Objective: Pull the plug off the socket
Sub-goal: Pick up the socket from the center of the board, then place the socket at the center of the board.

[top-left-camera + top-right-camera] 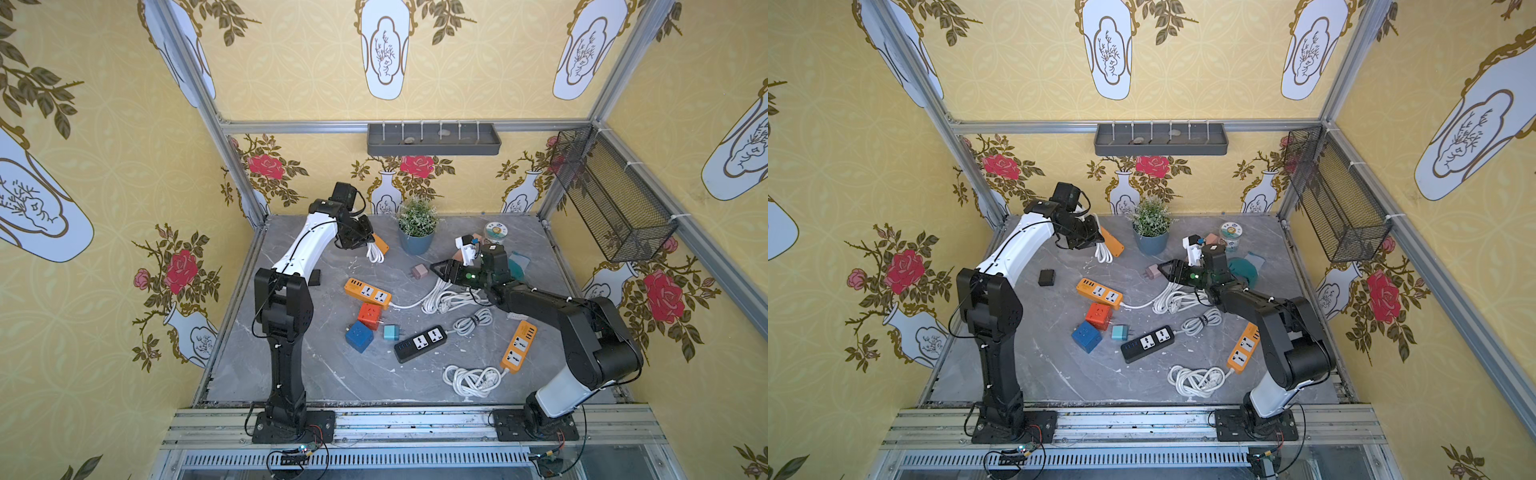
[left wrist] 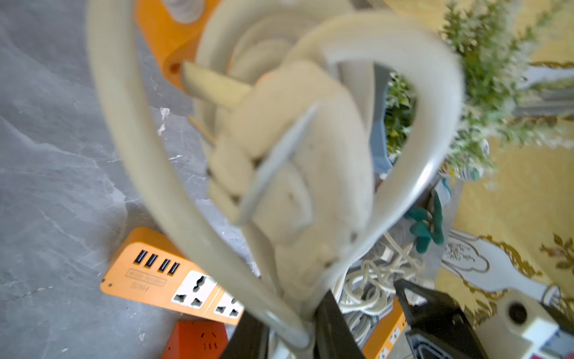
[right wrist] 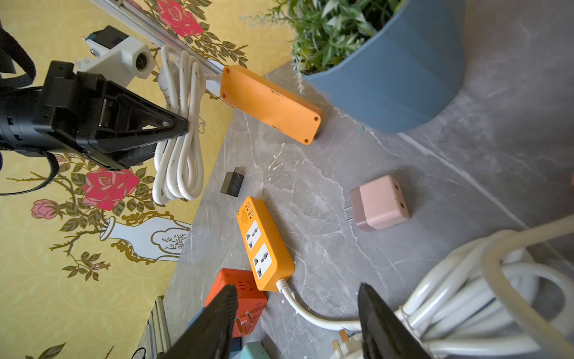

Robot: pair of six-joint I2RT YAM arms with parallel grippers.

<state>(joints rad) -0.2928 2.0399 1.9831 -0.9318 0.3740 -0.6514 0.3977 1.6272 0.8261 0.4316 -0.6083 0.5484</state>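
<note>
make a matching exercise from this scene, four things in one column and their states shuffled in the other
1. left tool
2. right tool
3. pink adapter
4. black power strip

a. open
b. shut on the white cord bundle
c. both sockets empty
d. lying unplugged, prongs bare

Pairs: 1-b, 2-a, 3-d, 4-c

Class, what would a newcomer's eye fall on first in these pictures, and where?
The left gripper pinches a bundled white cable beside its orange power strip at the back left of the grey table. The right gripper hangs open by a loose white cable coil mid-table, near a leafy plant in a blue pot.
</note>
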